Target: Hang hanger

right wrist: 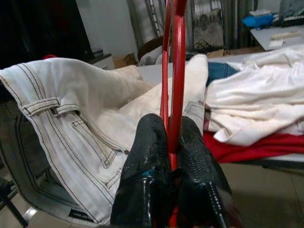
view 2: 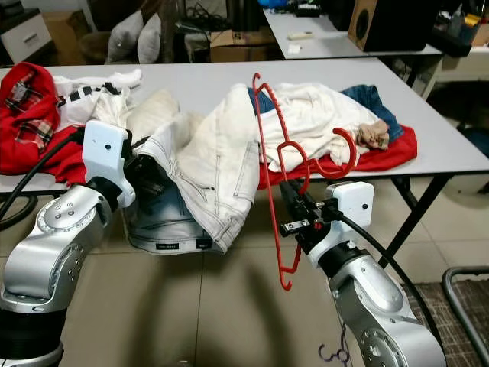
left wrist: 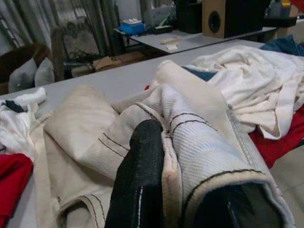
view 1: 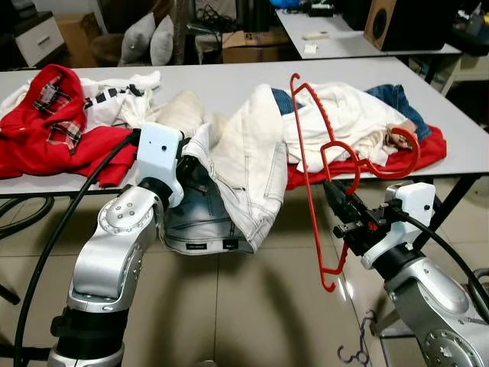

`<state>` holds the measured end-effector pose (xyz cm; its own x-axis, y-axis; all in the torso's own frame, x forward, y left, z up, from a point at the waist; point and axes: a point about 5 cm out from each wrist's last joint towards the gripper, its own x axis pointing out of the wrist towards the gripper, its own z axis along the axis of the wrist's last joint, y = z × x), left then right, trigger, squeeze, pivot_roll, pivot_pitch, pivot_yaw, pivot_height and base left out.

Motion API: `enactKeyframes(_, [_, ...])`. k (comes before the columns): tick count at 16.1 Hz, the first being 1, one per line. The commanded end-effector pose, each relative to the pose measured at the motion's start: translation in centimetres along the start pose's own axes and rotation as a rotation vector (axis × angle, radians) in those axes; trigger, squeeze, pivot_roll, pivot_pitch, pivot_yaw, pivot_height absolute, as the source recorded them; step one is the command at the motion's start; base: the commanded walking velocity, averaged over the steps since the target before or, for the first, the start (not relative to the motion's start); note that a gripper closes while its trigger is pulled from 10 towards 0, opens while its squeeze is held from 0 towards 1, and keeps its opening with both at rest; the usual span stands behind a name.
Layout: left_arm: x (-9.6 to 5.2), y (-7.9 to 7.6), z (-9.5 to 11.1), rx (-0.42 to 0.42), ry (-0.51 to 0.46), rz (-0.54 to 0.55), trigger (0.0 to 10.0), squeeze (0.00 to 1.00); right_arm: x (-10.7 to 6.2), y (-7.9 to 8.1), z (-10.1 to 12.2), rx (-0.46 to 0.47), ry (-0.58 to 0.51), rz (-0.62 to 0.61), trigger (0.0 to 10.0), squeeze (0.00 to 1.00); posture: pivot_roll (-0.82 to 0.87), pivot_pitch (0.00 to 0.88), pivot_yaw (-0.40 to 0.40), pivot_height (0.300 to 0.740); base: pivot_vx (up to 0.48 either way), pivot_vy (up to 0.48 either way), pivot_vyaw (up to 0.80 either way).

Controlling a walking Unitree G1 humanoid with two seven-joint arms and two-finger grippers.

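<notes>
Right wrist view: the right pincer (right wrist: 172, 156) has its two black, finely ribbed fingers (right wrist: 145, 156) pressed together on a thin bar of the red plastic hanger (right wrist: 176, 66), which rises straight up between them. In the left eye view that hanger (view 1: 309, 153) is held upright in the air just in front of the counter (view 1: 229, 84) edge, tall and narrow, with a notched edge along one long bar and its curved hook (view 1: 397, 160) arching out over the clothes toward the robot's right.

The left pincer (left wrist: 161, 180) is clamped on a fold of the white denim jeans (view 1: 244, 164); a dark finger (left wrist: 137, 180) shows against coarse twill with dark stitching along the seams. The jeans drape from the counter edge over the pincer, and their pale blue inside with a small dark label hangs below.

On the flat grey counter lie a rumpled cream-white garment (view 1: 344, 115), a red cloth (view 1: 428, 149) under it, a bit of blue denim (view 1: 393, 95), and at the robot's left a red hooded jacket (view 1: 46, 126) with a plaid lining.
</notes>
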<state>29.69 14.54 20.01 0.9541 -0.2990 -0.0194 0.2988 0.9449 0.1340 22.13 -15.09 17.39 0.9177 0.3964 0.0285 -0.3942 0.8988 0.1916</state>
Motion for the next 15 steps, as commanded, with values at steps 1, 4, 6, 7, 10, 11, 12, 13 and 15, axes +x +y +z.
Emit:
enactKeyframes(1, [0.0,-0.1,0.8,0.020,-0.027,-0.011,10.0,0.00,0.0,0.2,0.0,-0.001,0.001,0.010,10.0,0.00,0.04,0.000,0.060,0.740,-0.349,0.000,0.00])
enactKeyframes(4, [0.0,-0.2,0.7,0.022,-0.025,-0.013,10.0,0.00,0.0,0.1,0.0,-0.005,0.005,0.006,10.0,0.00,0.04,0.000,0.059,0.740,-0.324,0.000,0.00])
enactKeyframes(6, [0.0,-0.2,0.7,0.022,-0.022,-0.014,10.0,0.00,0.0,0.1,-0.1,-0.008,0.007,0.001,10.0,0.00,0.04,0.000,0.059,0.740,-0.309,0.000,0.00])
enactKeyframes(7, [0.0,-0.2,0.6,0.023,-0.021,-0.014,10.0,0.00,0.0,0.0,-0.1,-0.008,0.007,0.000,10.0,0.00,0.04,0.000,0.058,0.740,-0.289,0.000,0.00])
enactKeyframes(10, [0.1,-0.2,0.5,0.025,-0.020,-0.016,10.0,0.00,0.1,0.0,-0.2,-0.012,0.012,0.001,10.0,0.00,0.04,0.000,0.059,0.740,-0.187,0.000,0.00])
enactKeyframes(11, [0.1,-0.2,0.3,0.034,-0.006,-0.017,10.0,0.00,0.2,0.0,-0.3,-0.015,0.015,0.001,10.0,0.00,0.04,0.000,0.061,0.740,0.000,0.000,0.00])
enactKeyframes(12, [0.2,-0.3,-0.1,0.044,0.020,-0.029,10.0,0.00,0.1,0.0,-0.4,-0.023,0.021,-0.001,10.0,0.00,0.04,0.000,0.065,0.740,0.000,0.000,0.00])
enactKeyframes(13, [0.2,-0.5,-0.7,0.059,0.053,-0.048,10.0,0.00,0.1,-0.1,-0.6,-0.030,0.029,-0.003,10.0,0.00,0.03,0.000,0.067,0.740,0.000,0.000,0.00])
enactKeyframes(15, [0.1,-0.8,-2.1,0.087,0.125,-0.083,0.0,0.00,-0.1,-0.2,-1.0,-0.047,0.056,-0.012,10.0,0.00,0.03,0.000,0.074,0.740,0.000,0.000,0.00])
